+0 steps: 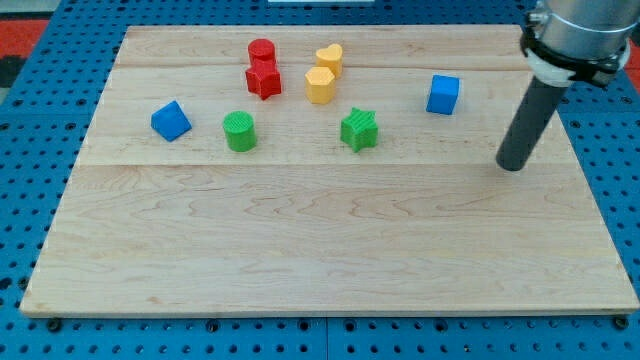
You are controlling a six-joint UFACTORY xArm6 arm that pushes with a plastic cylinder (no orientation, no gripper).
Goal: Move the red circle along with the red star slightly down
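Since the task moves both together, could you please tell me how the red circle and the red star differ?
The red circle is a round cylinder; the red star has pointed arms. The circle sits nearer the view's top, the star just below it and touching it. The star looks slightly wider. Both are red and upright, far to the left of my tip.

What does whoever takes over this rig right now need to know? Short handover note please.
My tip: moving at the view's right, below and to the right of the blue cube, touching no block.
Red circle and red star: together near the view's top, circle just above the star, apparently touching.
Neighbours: yellow heart and yellow hexagon to their right; green cylinder below.
Done: nothing evident; the pair sits high on the board.
Left: bring the tip above the circle, push both slightly down.
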